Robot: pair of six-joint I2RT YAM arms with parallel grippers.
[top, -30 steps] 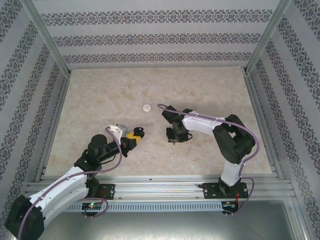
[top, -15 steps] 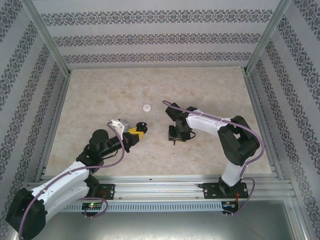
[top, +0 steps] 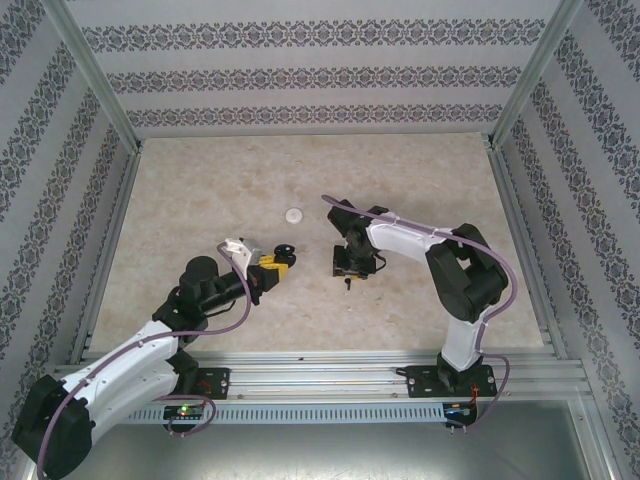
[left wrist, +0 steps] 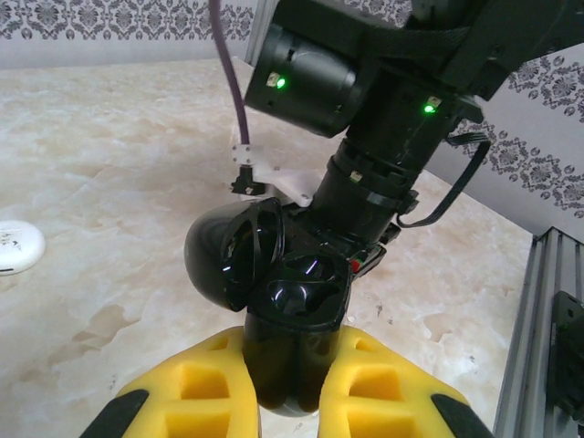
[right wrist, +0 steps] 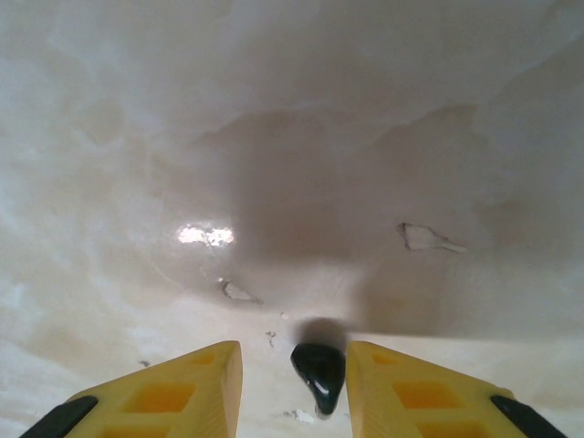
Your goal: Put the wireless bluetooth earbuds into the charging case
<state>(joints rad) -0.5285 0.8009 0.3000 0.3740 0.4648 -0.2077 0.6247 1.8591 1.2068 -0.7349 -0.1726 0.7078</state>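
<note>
Slippage threatens: a tiny black short-stemmed earbud (right wrist: 319,374) lies on the marbled worktop (right wrist: 274,137), off-centre between the narrowly parted jaws of the right tool (right wrist: 294,358), so closing could flick it away. Left tool (left wrist: 292,374) clamps the glossy black open-lidded charging case (left wrist: 297,301).

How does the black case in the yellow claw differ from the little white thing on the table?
The black case is dark; the white thing is pale. The black case is clamped in the left gripper's yellow fingers; the white thing lies untouched on the table. The black case has its lid open; the white thing shows no opening. Both are small and rounded.
</note>
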